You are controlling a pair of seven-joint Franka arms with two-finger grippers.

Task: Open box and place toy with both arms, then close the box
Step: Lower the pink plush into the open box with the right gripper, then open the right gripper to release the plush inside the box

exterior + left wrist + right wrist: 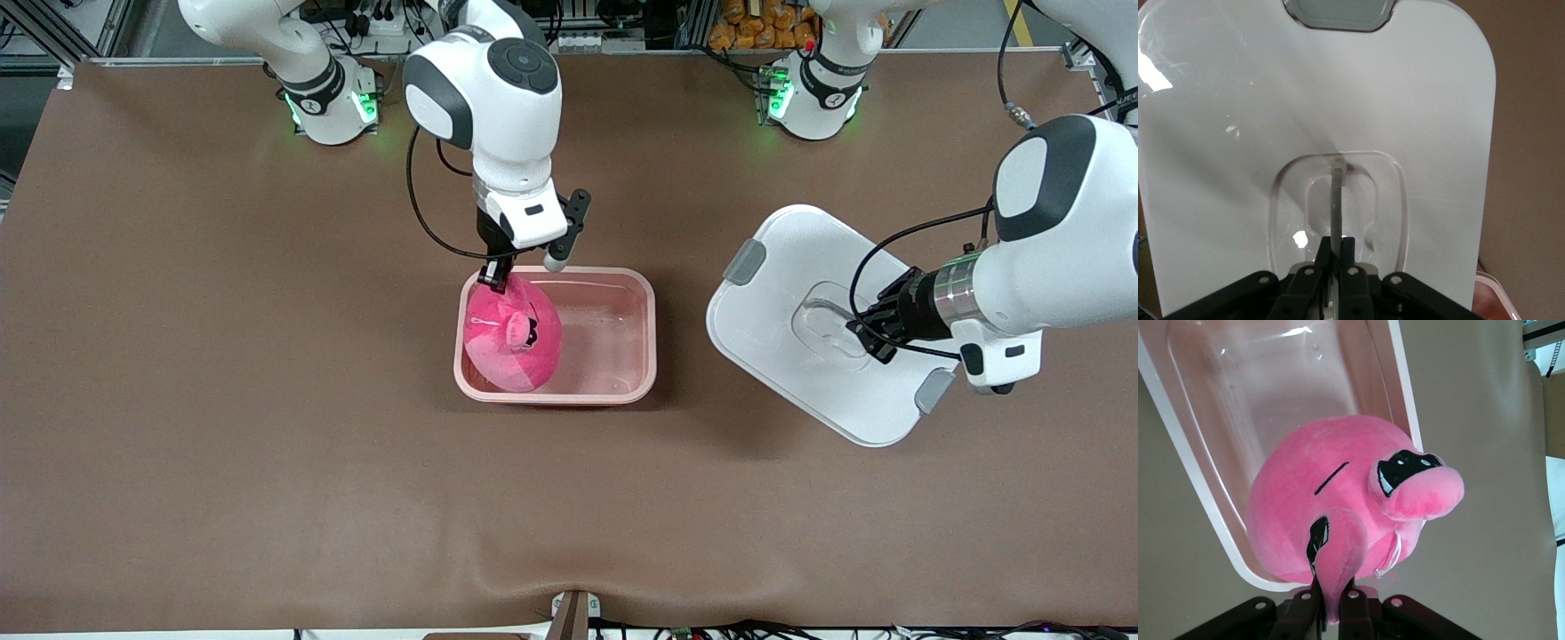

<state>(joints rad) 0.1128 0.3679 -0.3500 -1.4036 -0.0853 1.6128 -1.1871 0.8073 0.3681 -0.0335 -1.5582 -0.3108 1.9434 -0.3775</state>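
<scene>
Pink toy (513, 336) pinched in right gripper (495, 279) jaws over box (622, 307), left gripper (867, 333) jaws clamping lid (782, 302) handle

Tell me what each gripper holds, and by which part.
Right gripper: the toy, pinched by one ear over the box. Left gripper: the lid, by its recessed centre handle.

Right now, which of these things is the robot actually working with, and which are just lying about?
Part of the job:
- pink box, open
- plush toy, over the box, pinched by the right gripper
- white lid, held by its handle in the left gripper

Just there:
- brown table
- orange items past the table's edge, by the arm bases
</scene>
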